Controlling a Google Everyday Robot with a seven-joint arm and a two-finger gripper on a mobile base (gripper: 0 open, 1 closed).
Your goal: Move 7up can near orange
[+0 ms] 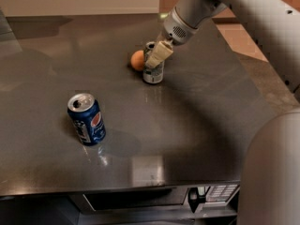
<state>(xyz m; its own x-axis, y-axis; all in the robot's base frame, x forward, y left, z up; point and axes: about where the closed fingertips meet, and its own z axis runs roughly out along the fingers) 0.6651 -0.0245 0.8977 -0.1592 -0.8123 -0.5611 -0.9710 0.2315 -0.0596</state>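
The 7up can (153, 73) stands upright on the dark table (197, 125), right next to the orange (137, 60), which lies just to its left and about touches it. My gripper (157, 55) reaches down from the upper right and is opening around the upper part of the can. One cream-coloured finger (159, 53) lies across the can's front; the other is hidden behind it. The can's silver top shows just left of that finger.
A dark blue Pepsi can (86, 119) stands upright at the front left of the table. My arm (243, 13) crosses the upper right. The table's front edge (140, 184) runs along the bottom, its right edge by the tan floor.
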